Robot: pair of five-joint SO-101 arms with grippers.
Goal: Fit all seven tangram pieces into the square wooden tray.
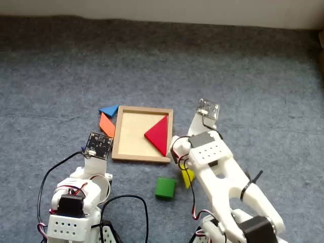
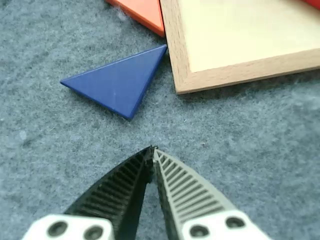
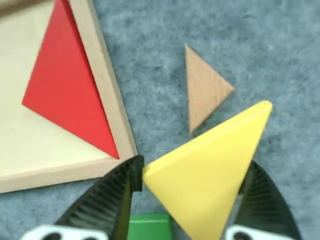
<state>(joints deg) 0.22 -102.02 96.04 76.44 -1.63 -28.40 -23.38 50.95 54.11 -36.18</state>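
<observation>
Since the right pincer is where the work sits, I start there: its jaws are spread around the yellow triangle and gripping it by the edges, one finger by a corner, the other against the opposite slanted side. The piece hangs just outside the wooden tray, off its near corner; whether it is clear of the table I cannot tell. Judgement: flat, stiff, light, with a painted face that looks smooth. A grip on two converging edges may squeeze it out like a wedge, so holding a long side against the far point, or two parallel flats, looks safer. Just beyond it lies a bare wood triangle, and the green square is close under the arm. Inside the tray the red triangle lies flat against the rim on this side, one of seven placed. The left pincer is closed and empty, its tip pointing at the dark blue triangle, which lies with one corner touching the tray's outer edge. An orange piece lies beside that same rim and a light blue triangle past it. All lie low on nubby cloth, so fingertips likely need to press down beside the edges.
</observation>
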